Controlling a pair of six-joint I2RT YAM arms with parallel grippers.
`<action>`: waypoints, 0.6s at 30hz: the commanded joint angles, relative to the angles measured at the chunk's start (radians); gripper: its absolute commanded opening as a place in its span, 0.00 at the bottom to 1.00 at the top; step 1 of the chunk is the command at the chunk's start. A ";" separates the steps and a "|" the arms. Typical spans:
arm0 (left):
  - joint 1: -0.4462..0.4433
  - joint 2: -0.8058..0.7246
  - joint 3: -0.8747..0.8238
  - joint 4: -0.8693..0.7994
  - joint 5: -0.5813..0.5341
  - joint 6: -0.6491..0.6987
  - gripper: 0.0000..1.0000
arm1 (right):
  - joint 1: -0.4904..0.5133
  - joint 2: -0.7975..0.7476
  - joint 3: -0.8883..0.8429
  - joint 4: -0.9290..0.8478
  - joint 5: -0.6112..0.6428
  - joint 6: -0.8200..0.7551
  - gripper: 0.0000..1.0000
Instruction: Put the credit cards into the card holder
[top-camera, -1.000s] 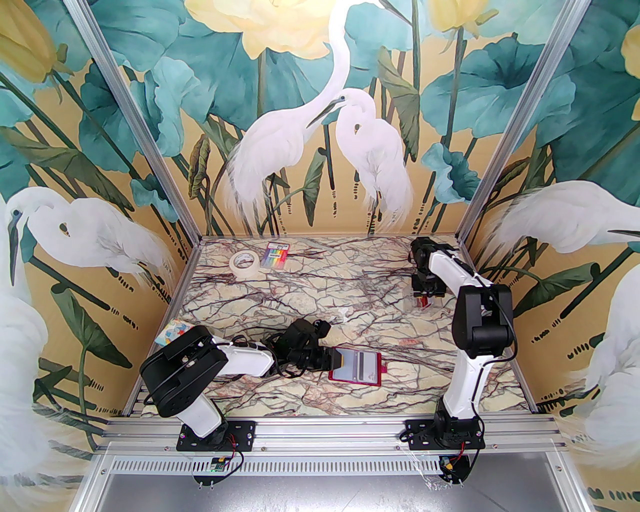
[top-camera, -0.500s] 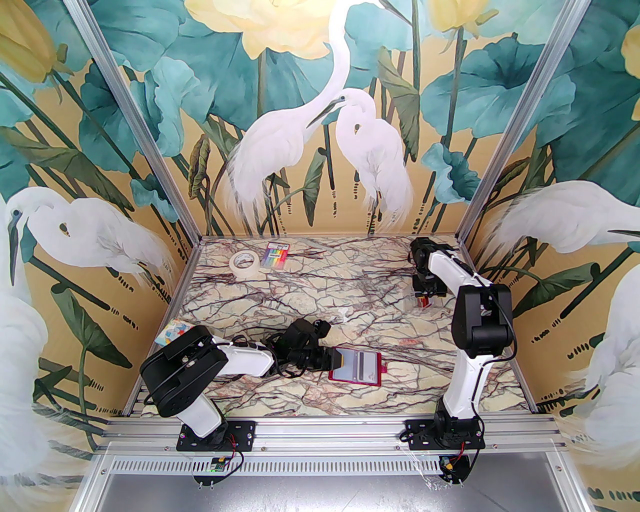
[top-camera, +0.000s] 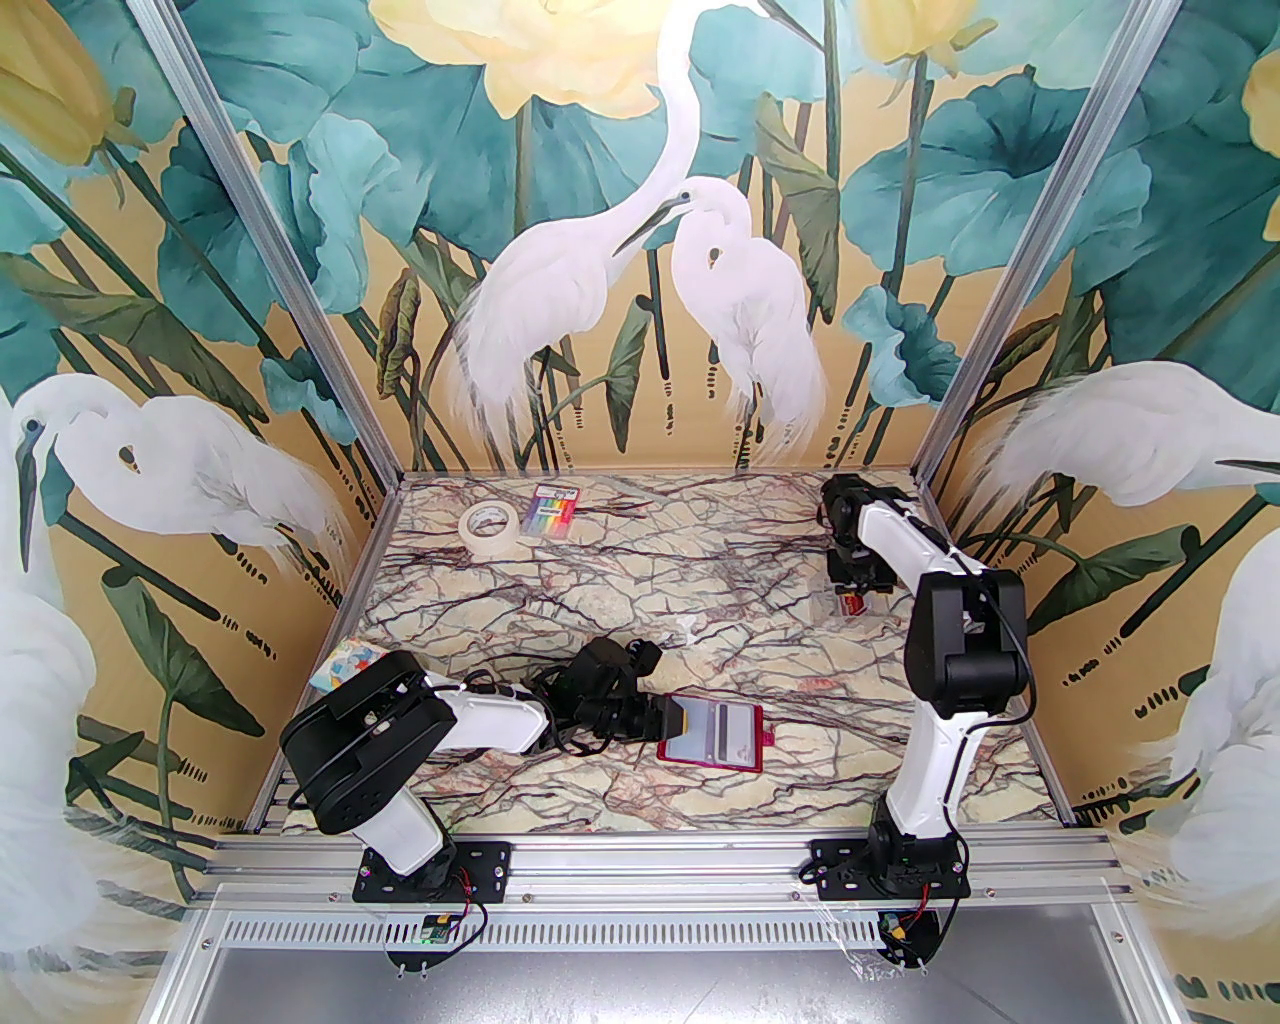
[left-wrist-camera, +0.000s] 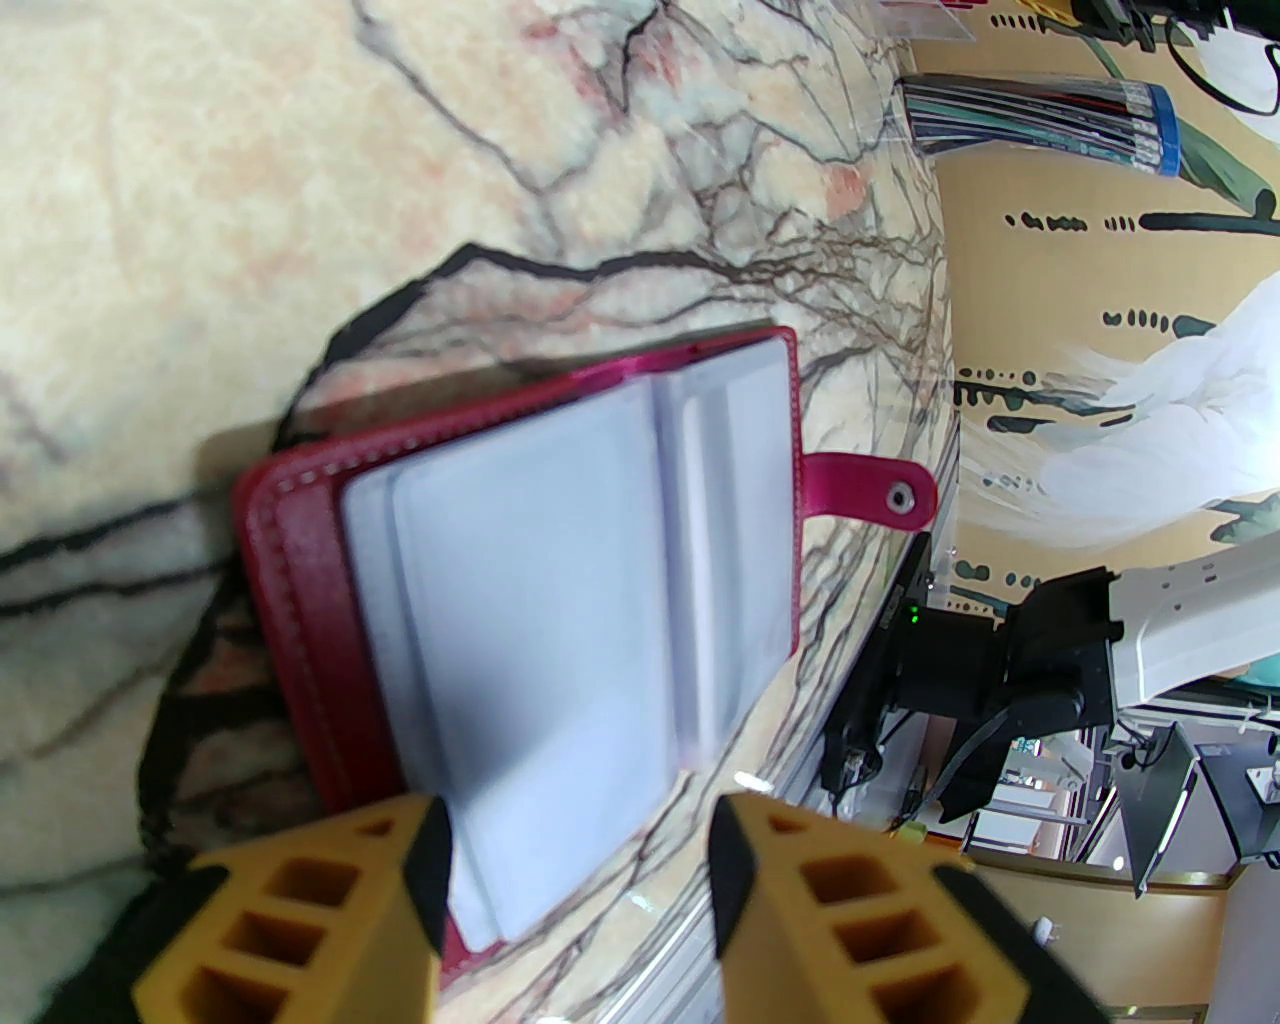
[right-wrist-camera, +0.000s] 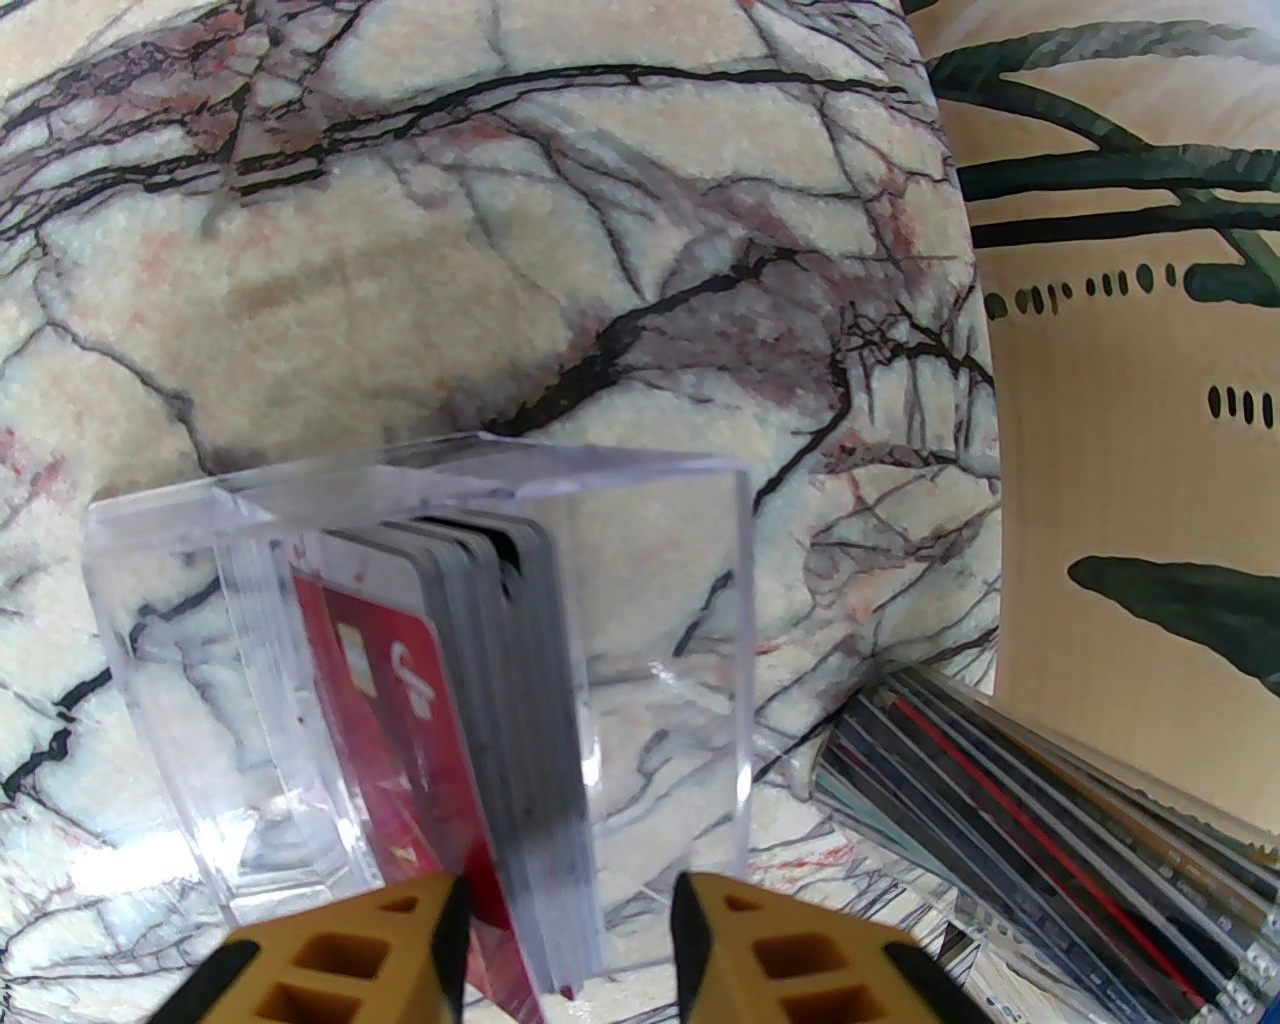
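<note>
Credit cards (right-wrist-camera: 480, 680) sit nearer right end effector (right-wrist-camera: 570, 905); card holder (top-camera: 712, 735) unmoved.

We take this for a robotics lab: a purpose-built test cell, not a lived-in room. Bare aluminium posts (top-camera: 285, 280) run up the corners at upper left and upper right, holding printed heron panels (top-camera: 620, 270) as walls. A left arm (top-camera: 400, 740) and a right arm (top-camera: 950, 640) are bolted to an aluminium rail (top-camera: 660, 860) along the bottom, with a small circuit board (top-camera: 434, 930) and loose wires beneath. At the lower right of the left wrist view, beyond the marble-patterned table (top-camera: 640, 600), we see grey equipment on stands (left-wrist-camera: 1160, 810).
</note>
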 joint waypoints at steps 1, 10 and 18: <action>-0.002 0.051 0.003 -0.049 -0.027 0.006 0.48 | -0.002 -0.040 0.025 -0.019 0.024 0.011 0.37; -0.002 0.051 0.004 -0.050 -0.028 0.006 0.48 | -0.002 -0.048 0.024 -0.022 -0.003 0.009 0.25; -0.002 0.055 0.005 -0.051 -0.026 0.006 0.48 | -0.002 -0.050 0.024 -0.022 -0.021 0.007 0.18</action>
